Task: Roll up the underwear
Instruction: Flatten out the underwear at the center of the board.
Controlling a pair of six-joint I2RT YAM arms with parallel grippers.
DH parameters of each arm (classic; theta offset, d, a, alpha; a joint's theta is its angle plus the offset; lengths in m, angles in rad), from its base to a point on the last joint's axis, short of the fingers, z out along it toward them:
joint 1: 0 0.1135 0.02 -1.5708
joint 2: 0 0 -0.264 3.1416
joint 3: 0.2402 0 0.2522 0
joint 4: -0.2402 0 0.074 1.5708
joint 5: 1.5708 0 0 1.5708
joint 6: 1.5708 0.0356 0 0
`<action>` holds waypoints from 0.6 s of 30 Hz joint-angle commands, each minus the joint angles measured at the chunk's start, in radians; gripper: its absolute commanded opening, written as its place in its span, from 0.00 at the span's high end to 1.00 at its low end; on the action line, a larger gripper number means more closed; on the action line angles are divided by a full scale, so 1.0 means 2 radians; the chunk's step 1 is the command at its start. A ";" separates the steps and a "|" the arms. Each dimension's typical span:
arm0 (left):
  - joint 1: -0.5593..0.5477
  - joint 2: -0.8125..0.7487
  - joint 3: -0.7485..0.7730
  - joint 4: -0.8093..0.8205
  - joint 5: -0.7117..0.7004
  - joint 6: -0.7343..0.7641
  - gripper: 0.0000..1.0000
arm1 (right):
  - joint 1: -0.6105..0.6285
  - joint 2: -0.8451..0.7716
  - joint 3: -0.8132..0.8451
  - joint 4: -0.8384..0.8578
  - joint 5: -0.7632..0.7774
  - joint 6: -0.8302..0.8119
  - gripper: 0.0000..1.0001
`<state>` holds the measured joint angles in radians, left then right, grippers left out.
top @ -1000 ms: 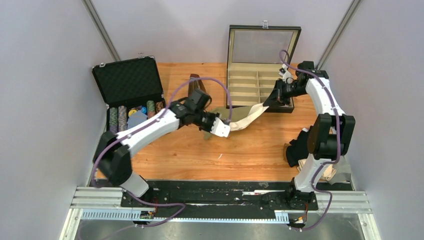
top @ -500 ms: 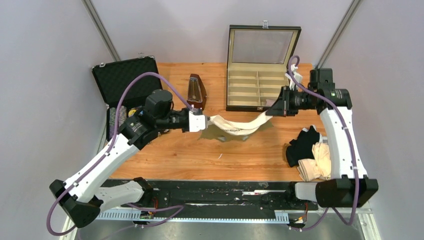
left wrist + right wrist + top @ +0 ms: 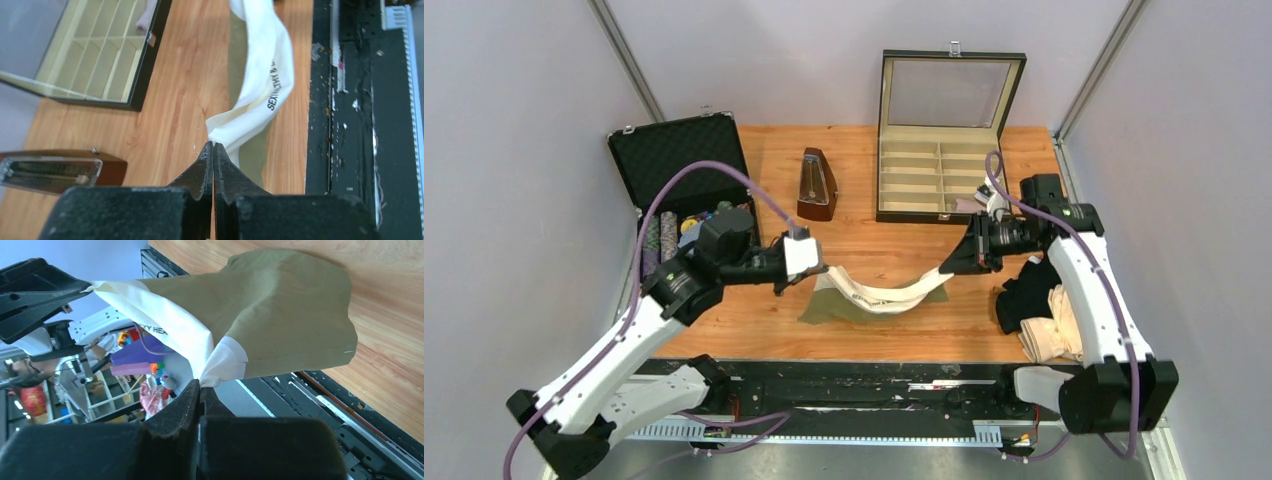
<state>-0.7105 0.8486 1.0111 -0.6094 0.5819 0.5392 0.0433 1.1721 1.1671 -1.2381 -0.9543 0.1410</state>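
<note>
Lifted higher and drawn toward the near edge since half a second ago: both ends of the olive-khaki underwear (image 3: 834, 305), well clear now of the open compartment box (image 3: 939, 190) at the back. Held at the left end of the pale waistband (image 3: 889, 298) by the left gripper (image 3: 816, 268), with jaws pressed tight on the cloth corner. Held at the other end by the right gripper (image 3: 951, 268), likewise pinched hard on the band. Strung between the two in a sagging arc, dark printed lettering along the band, olive body hanging low over the table (image 3: 904, 335); touching the wood or not, hard to tell. Behind, just left of the box: metronome (image 3: 817, 185), apart from the cloth. Farther left, beyond the left arm: open black case (image 3: 679, 160) with stacked poker chips (image 3: 664, 235) in front. Over by the right edge: heap of black underwear (image 3: 1024, 290) touching a cream-beige piece (image 3: 1049, 335), partly covered by the right forearm.
</note>
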 commanded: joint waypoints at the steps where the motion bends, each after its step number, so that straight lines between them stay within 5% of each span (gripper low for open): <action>1: 0.036 0.088 0.012 0.077 -0.049 -0.129 1.00 | 0.001 0.082 0.059 0.057 -0.003 0.036 1.00; 7: 0.103 0.240 0.036 0.163 -0.111 -0.156 1.00 | 0.001 0.263 0.153 0.106 0.081 0.037 0.92; 9: 0.113 0.288 0.052 0.177 -0.137 -0.157 0.99 | 0.001 0.317 0.192 0.110 0.102 0.037 0.75; 12: 0.119 0.341 0.074 0.165 -0.192 -0.174 0.68 | 0.001 0.357 0.229 0.109 0.130 0.037 0.56; 18: 0.127 0.289 0.052 0.158 -0.223 -0.251 0.39 | -0.005 0.305 0.192 0.109 0.157 -0.027 0.46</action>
<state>-0.4603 1.5486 1.1004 -0.3328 0.2016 0.1673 0.0422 1.9045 1.5642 -1.0332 -0.6930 0.1795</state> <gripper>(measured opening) 0.557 0.535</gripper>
